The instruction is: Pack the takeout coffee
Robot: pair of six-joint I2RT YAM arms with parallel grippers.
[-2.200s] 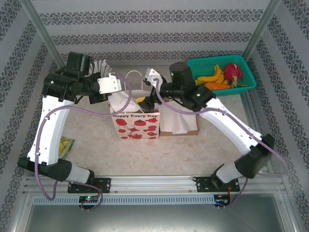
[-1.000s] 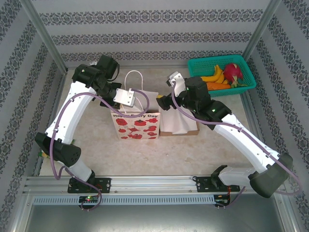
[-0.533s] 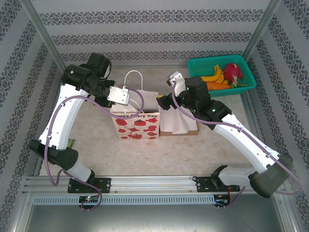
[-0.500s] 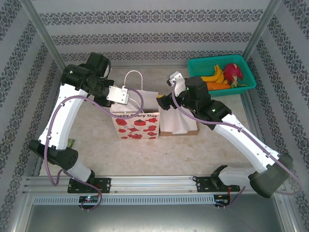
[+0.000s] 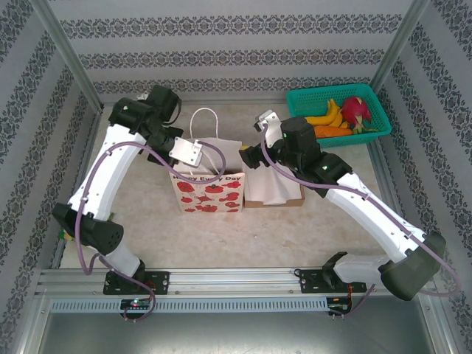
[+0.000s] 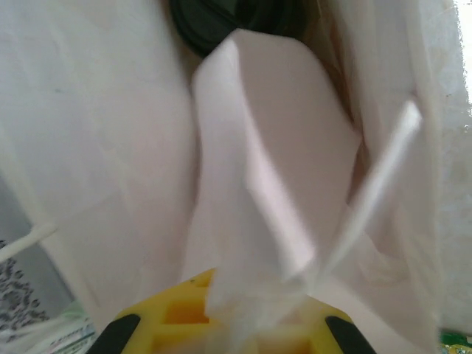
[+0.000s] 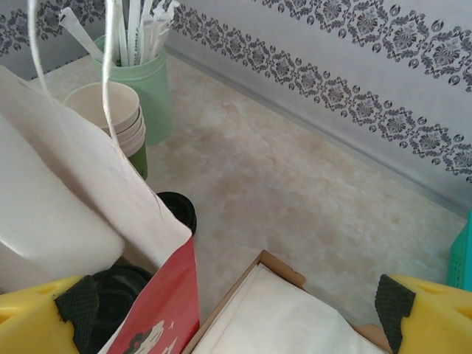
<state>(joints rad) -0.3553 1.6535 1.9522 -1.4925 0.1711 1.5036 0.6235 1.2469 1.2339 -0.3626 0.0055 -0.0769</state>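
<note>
Pinching a white paper item inside the paper bag (image 5: 209, 188), the left claw (image 5: 188, 153) is standing closed at the bag's upper rim at centre-left of the overhead view. Its wrist view is showing the paper running down between the yellow fingers (image 6: 169, 321), a hold that is probably serving to lower the white item into the bag. The right claw (image 5: 247, 153) is hanging wide open and empty at the bag's opposite edge, over the gap between the bag and the cardboard box (image 7: 276, 267). The takeout coffee (image 7: 177, 210) is standing upright inside the bag, at lower left of the right wrist view, with its black lid peeking past the bag's slanting edge and its body being hidden by the paper. Another black lid is sitting just beside the stack of cream cups (image 7: 118, 122), with the green cup of wrapped sticks (image 7: 144, 88) behind. The packing itself is judged as not yet done.
</note>
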